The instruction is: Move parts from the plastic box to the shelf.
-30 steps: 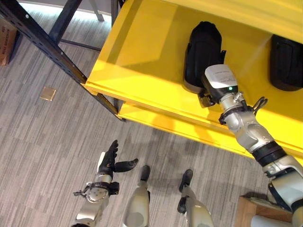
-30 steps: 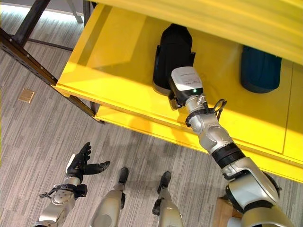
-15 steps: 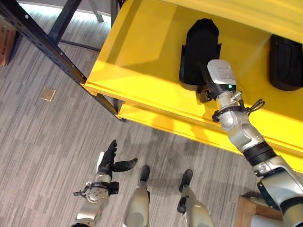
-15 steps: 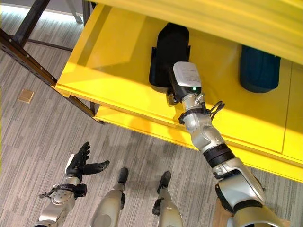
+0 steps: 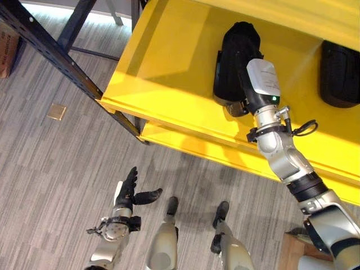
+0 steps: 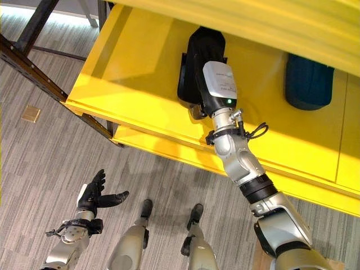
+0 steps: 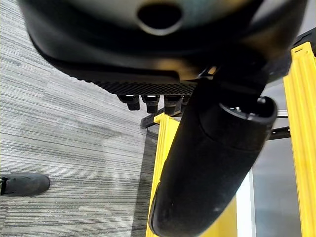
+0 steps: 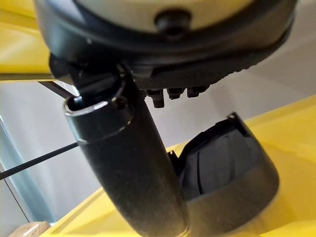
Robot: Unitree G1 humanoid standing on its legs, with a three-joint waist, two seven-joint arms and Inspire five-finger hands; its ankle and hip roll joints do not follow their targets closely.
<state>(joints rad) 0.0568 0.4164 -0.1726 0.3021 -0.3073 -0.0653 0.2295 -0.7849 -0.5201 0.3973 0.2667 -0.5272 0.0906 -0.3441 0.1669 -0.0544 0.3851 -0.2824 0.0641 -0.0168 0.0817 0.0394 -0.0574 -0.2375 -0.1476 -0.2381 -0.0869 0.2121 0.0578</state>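
A black moulded part (image 5: 232,53) lies on the yellow shelf (image 5: 169,67), toward its back. My right hand (image 5: 262,80) reaches in over the part's right side, resting along it. In the right wrist view its thumb (image 8: 133,163) stretches out straight against the black part (image 8: 222,168) and the fingers (image 8: 180,91) are straight, so the hand is open. My left hand (image 5: 128,192) hangs low over the floor, open and holding nothing, with its thumb (image 7: 207,163) sticking out.
A second dark part (image 5: 339,67) sits further right on the same shelf. A black slanted frame post (image 5: 56,53) runs past the shelf's left corner. On the floor lie a small tan square (image 5: 57,111) and a cardboard box (image 5: 7,48).
My right hand has slid up and left along the black part, which shifted a little deeper into the shelf. The left hand has stayed where it was.
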